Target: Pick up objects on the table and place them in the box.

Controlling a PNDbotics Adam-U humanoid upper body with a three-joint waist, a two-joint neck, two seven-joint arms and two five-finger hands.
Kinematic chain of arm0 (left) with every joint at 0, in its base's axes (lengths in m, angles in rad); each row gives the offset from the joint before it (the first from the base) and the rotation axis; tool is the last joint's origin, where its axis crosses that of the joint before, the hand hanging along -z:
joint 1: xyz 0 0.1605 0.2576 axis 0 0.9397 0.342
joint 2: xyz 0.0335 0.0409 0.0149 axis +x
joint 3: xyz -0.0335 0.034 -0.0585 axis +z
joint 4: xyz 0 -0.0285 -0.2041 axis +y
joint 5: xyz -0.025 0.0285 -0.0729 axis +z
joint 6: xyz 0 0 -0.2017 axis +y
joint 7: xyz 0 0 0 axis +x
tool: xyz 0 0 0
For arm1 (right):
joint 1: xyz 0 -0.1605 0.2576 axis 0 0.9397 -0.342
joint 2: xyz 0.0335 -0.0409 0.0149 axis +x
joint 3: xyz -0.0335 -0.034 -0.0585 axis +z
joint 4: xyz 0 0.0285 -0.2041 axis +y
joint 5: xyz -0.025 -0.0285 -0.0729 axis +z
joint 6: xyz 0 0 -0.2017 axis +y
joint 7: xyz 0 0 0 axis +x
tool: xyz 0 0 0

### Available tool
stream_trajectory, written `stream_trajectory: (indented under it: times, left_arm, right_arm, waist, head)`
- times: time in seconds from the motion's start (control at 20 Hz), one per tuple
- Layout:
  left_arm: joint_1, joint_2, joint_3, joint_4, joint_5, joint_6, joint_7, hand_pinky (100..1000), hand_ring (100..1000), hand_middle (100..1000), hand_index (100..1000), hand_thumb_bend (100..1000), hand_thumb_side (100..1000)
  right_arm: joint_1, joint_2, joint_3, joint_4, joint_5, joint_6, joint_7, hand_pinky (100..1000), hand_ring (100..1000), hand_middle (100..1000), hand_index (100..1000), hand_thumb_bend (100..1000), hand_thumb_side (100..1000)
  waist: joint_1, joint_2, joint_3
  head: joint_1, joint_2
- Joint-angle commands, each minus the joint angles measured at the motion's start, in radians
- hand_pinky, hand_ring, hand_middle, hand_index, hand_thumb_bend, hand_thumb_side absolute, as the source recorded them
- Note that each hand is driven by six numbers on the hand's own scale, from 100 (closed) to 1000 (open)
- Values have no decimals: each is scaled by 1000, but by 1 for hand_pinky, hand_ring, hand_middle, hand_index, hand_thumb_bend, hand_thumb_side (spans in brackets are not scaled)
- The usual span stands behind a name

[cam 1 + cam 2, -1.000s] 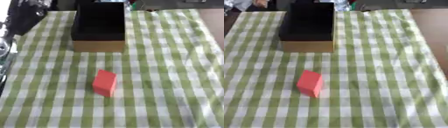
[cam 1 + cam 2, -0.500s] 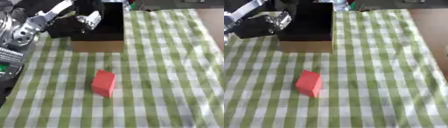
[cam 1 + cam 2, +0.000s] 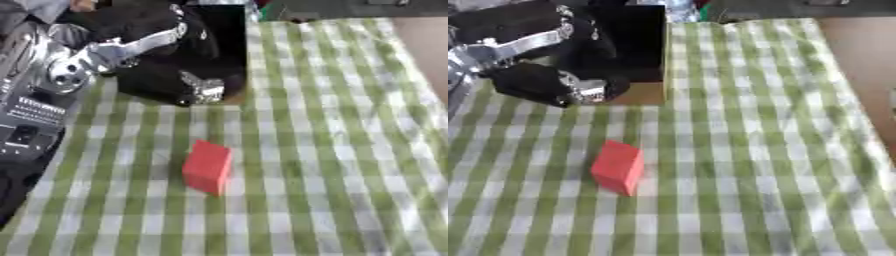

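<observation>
A red block (image 3: 208, 166) stands on the green-and-white checked cloth near the middle of the table. Behind it is the box (image 3: 645, 93), tan cardboard outside and black inside, open at the top. My left arm reaches in from the upper left, black with silver joints. My left hand (image 3: 544, 82) hangs in front of the box's near wall, above and to the left of the red block and apart from it. It covers part of the box's front. The hand is blurred. My right hand shows in neither view.
The checked cloth (image 3: 332, 150) covers most of the table, with bare brown tabletop (image 3: 859, 55) along the right side. Some small things, one green, lie behind the box at the far edge (image 3: 280, 10). My left arm's silver wrist parts (image 3: 44, 95) fill the left edge.
My left arm has swung in from the left edge and its hand has come down across the box's front toward the red block. The block and box have not moved.
</observation>
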Motion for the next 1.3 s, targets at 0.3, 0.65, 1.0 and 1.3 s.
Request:
stream_trajectory:
  times: [0.3,0.65,1.0,1.3]
  left_arm:
    - [-39,120,-90,17,91,-1,-21,977,891,818,898,586,971]
    - [-32,155,-140,31,180,13,-21,1000,946,898,950,588,786]
    - [-27,176,-185,75,247,1,-21,1000,952,909,962,556,712]
    - [-29,182,-225,108,212,-16,-21,1000,956,914,957,440,644]
  right_arm:
    - [-9,-17,-2,-17,-8,0,7,779,750,602,841,100,670]
    - [-6,-15,0,-17,-10,4,11,779,748,598,839,100,671]
    - [-9,-13,3,-17,-11,6,15,779,746,595,838,100,672]
    - [-9,-9,5,-17,-12,8,19,780,744,591,834,100,673]
  waist:
    - [14,-38,-2]
    - [17,-37,-4]
    - [19,-34,-9]
    - [20,-33,-12]
  head:
    - [-11,-3]
    - [-10,-3]
    - [-8,-5]
    - [-6,-7]
